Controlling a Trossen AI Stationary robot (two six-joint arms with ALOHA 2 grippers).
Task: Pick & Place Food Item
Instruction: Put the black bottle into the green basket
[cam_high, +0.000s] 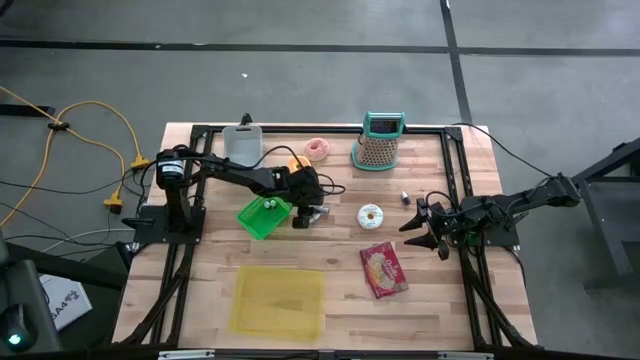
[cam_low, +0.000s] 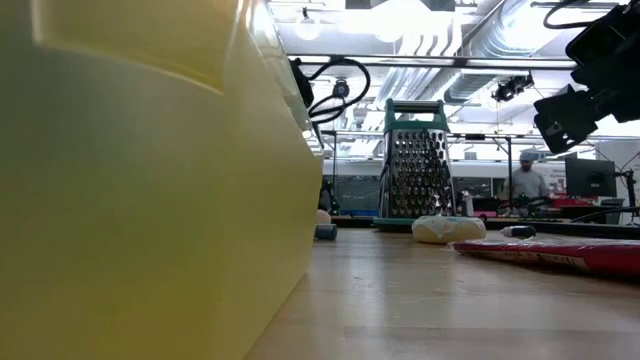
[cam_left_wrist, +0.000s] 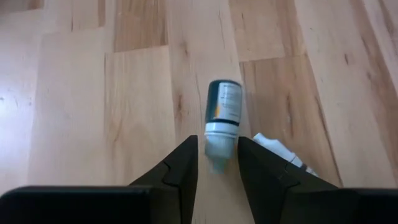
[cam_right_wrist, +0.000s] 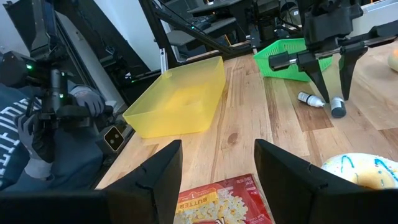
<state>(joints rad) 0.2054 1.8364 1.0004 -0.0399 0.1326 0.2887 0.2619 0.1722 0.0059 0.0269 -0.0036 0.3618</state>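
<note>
- Just right of the green basket (cam_high: 264, 216), the left gripper (cam_left_wrist: 217, 163) points down with its fingers apart around a small bottle's (cam_left_wrist: 222, 118) cap end, lying on the table (cam_high: 330, 245).
- Right gripper (cam_right_wrist: 217, 163) hovers partly open, near the popcorn packet (cam_high: 384, 269) and donut (cam_high: 371, 215).

bottle (cam_left_wrist: 222, 112): small, dark, white-capped, lying flat on wood
position: beside green basket (cam_high: 262, 216)
second bottle (cam_right_wrist: 311, 99): lying just beside it
</note>
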